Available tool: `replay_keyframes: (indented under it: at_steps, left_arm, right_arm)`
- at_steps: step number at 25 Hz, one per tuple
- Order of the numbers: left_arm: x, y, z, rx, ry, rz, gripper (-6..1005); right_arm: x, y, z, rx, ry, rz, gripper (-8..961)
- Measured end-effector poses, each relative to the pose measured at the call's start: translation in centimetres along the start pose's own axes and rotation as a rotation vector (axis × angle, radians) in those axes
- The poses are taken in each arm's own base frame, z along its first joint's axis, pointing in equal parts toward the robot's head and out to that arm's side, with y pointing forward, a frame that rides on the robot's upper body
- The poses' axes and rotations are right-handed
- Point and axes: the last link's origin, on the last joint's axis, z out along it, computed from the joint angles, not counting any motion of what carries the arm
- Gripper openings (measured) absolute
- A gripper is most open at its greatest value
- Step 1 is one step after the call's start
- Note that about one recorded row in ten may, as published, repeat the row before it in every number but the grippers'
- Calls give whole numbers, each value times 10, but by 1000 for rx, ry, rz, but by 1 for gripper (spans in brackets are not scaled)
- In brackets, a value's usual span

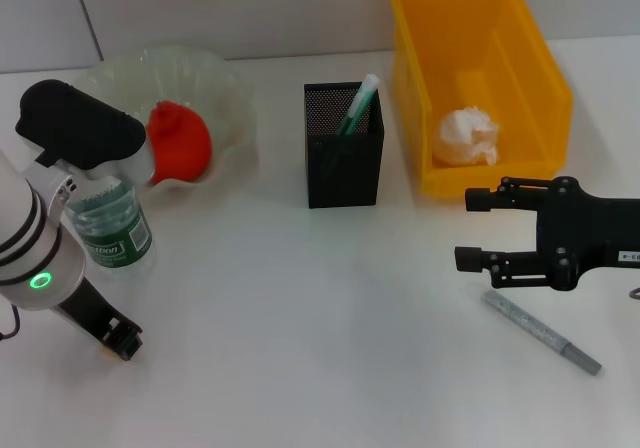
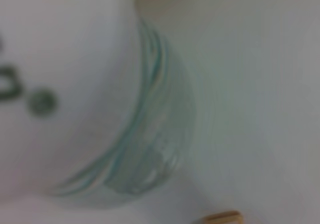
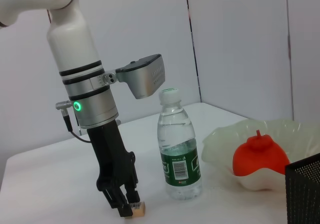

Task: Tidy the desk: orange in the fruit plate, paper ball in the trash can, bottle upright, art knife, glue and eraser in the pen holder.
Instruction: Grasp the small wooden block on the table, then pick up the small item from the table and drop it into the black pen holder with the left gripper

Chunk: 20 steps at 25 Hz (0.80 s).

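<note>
The clear bottle (image 1: 112, 230) with its green label stands upright near the left edge, also seen as the bottle (image 3: 179, 156). My left gripper (image 1: 118, 342) reaches down to the table just in front of it. A small tan eraser (image 3: 137, 210) lies at the tip of the left gripper (image 3: 125, 210). The orange (image 1: 181, 143) rests in the pale fruit plate (image 1: 225, 83). A white paper ball (image 1: 468, 135) lies in the yellow trash can (image 1: 545, 78). A glue stick (image 1: 358, 103) stands in the black pen holder (image 1: 343, 173). My right gripper (image 1: 472, 229) hangs open above the table. The grey art knife (image 1: 543, 331) lies just in front of it.
The left arm's camera housing (image 1: 80, 126) hangs over the bottle's cap. The left wrist view is filled by the bottle (image 2: 140, 134), with the eraser (image 2: 222, 217) at its edge. A white wall stands behind the table.
</note>
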Motion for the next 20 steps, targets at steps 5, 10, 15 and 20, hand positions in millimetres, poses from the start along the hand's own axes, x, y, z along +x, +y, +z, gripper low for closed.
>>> replay_keyframes:
  at_steps: [5,10,15,20]
  left_arm:
    - [0,0,0,-2,3,-5,375]
    - [0,0,1,-3,-6,-3,322]
    - [-1,0,3,-6,-20,-6,288]
    - [-1,0,3,-7,-18,-8,281]
  right_arm:
    - [0,1,0,-1,0,5,765]
    - [1,1,-1,0,-1,5,763]
    - [0,1,-1,-1,0,4,764]
    - [0,1,-1,-1,-1,4,764]
